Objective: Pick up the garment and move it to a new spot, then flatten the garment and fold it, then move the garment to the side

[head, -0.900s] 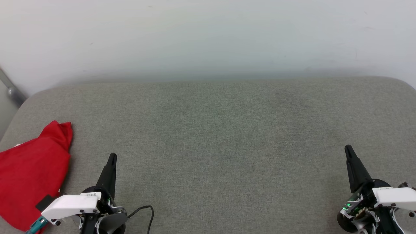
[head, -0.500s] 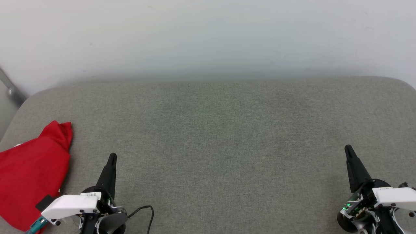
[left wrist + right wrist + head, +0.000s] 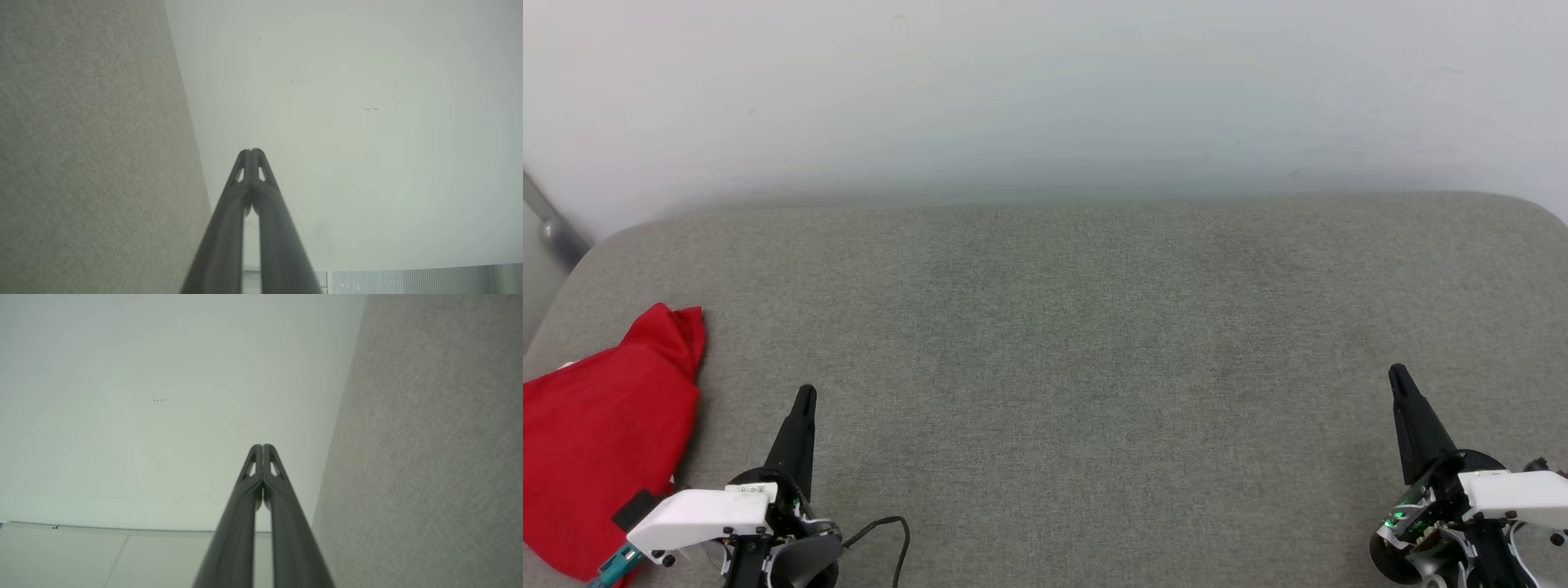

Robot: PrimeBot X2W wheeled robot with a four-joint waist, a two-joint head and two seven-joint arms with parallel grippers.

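Comparing against the earlier head views, I am registering no movement: both arms, the garment and the camera are holding the same positions. The garment (image 3: 605, 441) is lying as a bunched red heap at the far left of the grey fabric-covered worktop (image 3: 1062, 343), running out of the picture at the left edge, with one pointed fold reaching toward the wall (image 3: 1045, 98). The left pincer (image 3: 805, 396) is sitting at the lower left, just beside the garment; its tip is pointing away from me and is not touching the cloth. The arm's white wrist housing is overlapping the lower part of the red heap in the head view, and I cannot tell whether it is making contact there. In the left wrist view I am seeing the left pincer (image 3: 251, 152) with its two dark fingers pressed together at the tips and nothing between them. The right pincer (image 3: 1396, 376) is sitting at the lower right, well apart from the garment, over bare fabric. In the right wrist view the right pincer (image 3: 262, 447) is likewise pressed together and pinching nothing. A black cable (image 3: 886, 527) is looping out beside the left wrist, and a green light (image 3: 1395, 516) is glowing on the right wrist.
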